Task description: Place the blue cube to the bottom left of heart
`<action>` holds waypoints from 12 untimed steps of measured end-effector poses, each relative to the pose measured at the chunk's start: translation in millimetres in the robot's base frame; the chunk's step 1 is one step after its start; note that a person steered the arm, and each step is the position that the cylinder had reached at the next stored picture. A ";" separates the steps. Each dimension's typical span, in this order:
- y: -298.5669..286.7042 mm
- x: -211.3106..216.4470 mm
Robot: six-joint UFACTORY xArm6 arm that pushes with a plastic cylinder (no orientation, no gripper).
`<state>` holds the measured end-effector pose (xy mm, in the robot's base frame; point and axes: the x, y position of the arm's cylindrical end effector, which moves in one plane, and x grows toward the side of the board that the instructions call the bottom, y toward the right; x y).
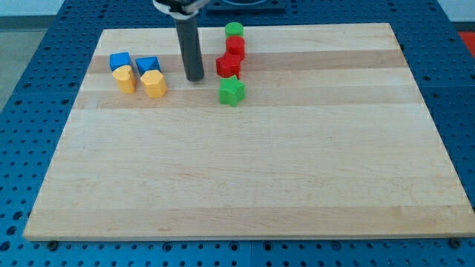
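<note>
My tip (pixel 194 78) rests on the board near the view's top, between two groups of blocks. To its left are two blue blocks: a cube-like one (pixel 119 60) at the far left and a second one (pixel 147 64) nearer the tip. Just below them sit two yellow blocks: a rounded, heart-like one (pixel 124 78) under the left blue block, and an angular one (pixel 154 84) under the right blue block. The tip is about a block's width to the right of the right blue and yellow blocks and touches none of them.
To the tip's right stand a green block (pixel 234 30), a red block (pixel 236 47) and another red block (pixel 228 65) in a column, with a green star (pixel 231 92) below. The wooden board (pixel 245 178) lies on a blue perforated table.
</note>
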<state>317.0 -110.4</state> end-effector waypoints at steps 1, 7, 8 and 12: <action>-56.2 -21.1; -167.5 85.9; -132.3 88.5; -171.4 88.5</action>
<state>405.4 -281.8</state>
